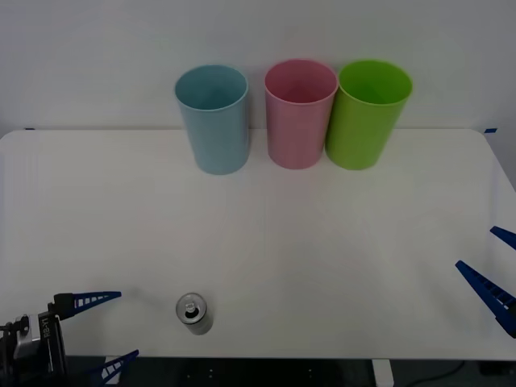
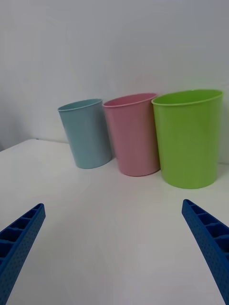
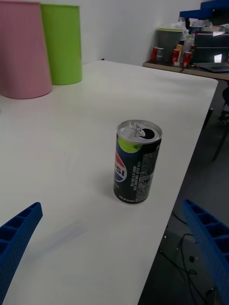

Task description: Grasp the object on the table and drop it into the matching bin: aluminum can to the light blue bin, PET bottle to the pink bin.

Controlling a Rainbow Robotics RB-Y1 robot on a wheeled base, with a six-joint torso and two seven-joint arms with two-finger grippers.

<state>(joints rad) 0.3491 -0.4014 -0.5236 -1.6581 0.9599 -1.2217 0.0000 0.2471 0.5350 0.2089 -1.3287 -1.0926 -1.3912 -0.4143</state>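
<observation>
Three tall round bins stand in a row at the far edge of a large white table (image 1: 322,234), around twelve o'clock in the front view. From eleven toward one o'clock they run: the light blue bin (image 1: 213,118), the pink bin (image 1: 300,113), and a lime green bin (image 1: 368,114). The pink and green bins touch or nearly touch; the blue one stands slightly apart from the pink.

At about seven o'clock, close to the table's near edge, a small aluminum can (image 1: 193,312) stands upright, well apart from the bins. In the left wrist view the can (image 3: 137,161) has its pull-tab top opened and a dark label with a round red, white and blue logo and a lime green patch.

At eight o'clock, the left gripper (image 1: 101,330) sits low at the near left corner, just beside the can, its blue ribbed fingers spread wide and holding nothing. The can stands ahead of the gap between those fingers, not touching them.

At four o'clock, the right gripper (image 1: 493,270) rests at the table's right edge, fingers (image 2: 210,240) also spread apart and empty, facing the bins.
</observation>
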